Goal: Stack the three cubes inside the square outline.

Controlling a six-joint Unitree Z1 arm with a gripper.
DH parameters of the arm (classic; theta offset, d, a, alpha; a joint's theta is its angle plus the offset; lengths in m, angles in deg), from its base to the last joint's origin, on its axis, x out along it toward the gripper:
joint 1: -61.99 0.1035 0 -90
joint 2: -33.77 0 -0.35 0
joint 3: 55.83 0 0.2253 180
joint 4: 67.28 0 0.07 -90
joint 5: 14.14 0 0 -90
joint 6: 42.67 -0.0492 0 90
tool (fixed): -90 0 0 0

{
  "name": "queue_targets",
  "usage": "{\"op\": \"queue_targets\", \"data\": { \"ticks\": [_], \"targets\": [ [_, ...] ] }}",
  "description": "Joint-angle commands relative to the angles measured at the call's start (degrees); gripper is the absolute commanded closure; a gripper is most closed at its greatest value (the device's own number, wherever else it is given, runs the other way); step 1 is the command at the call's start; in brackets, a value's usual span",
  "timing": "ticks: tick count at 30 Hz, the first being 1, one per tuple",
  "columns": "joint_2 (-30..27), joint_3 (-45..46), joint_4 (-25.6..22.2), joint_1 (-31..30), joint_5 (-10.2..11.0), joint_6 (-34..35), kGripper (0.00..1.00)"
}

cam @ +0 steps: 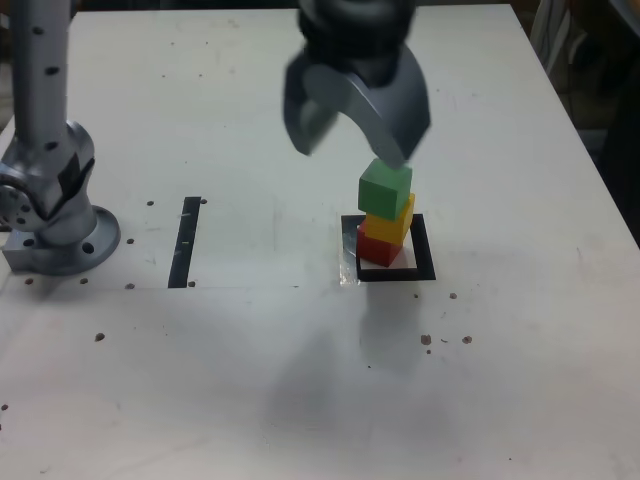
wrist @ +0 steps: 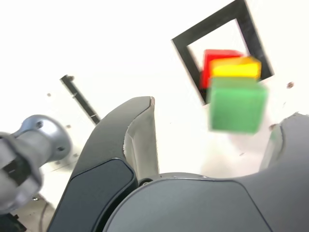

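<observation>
Seen near to far in the exterior view: bare white tabletop (cam: 300,400) in front, then the flat black-bordered square outline w/ white centre (cam: 424,262), then the stack, then the grey tool (cam: 352,140) above it.

Stack is placed inside the outline: small matte red cube (cam: 378,248) at bottom, small matte yellow cube (cam: 390,222) on it, small matte green cube (cam: 385,187) on top. Long axis of stack is judged approx. vertical, w/ a slight lean toward 1 o'clock; each cube is offset and twisted a bit vs. the one below.

Tool is seen released, jaws spread wide just above the green cube, nothing gripped; whether the far jaw touches the cube can't be told.

Step in hand is judged as release after last placement. Next move: a straight lift toward 12 o'clock is called for, no sideways brush, as the stack looks easily toppled.

A narrow black strip (cam: 187,240) is seen at 9 o'clock of the outline, arm base (cam: 55,235) beyond it.
</observation>
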Motion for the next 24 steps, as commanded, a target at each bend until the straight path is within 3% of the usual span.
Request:
{"op": "queue_targets", "data": {
  "ticks": [1,10,19,24],
  "targets": [
    [-3.42,1.12,-1.10,0.24,0.04,-0.30,0.01],
    [-12.89,13.74,-1.96,6.61,-4.39,-1.51,0.01],
    [-16.83,23.30,-0.67,12.80,-4.01,-2.37,0.01],
    [-17.63,29.10,3.15,13.64,-3.74,-2.39,0.01]
  ]
}}
